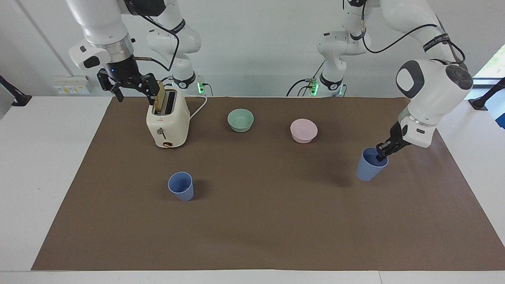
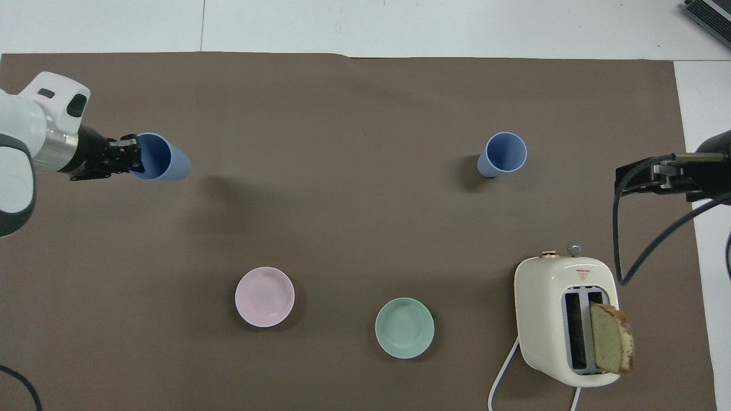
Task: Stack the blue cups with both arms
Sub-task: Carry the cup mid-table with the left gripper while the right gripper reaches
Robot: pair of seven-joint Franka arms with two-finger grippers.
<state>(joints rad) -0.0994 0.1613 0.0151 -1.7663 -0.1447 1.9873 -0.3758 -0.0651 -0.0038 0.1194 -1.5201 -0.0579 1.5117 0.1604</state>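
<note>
The scene is evenly and brightly lit from above; no glare is seen on the brown mat. Soft, diffuse shadows are cast: a faint patch lies on the mat apart from the raised blue cup, and a short shadow is attached to the standing blue cup. Daylight is admitted at a window. Both views are recorded sharp, without blur or edge distortion.
</note>
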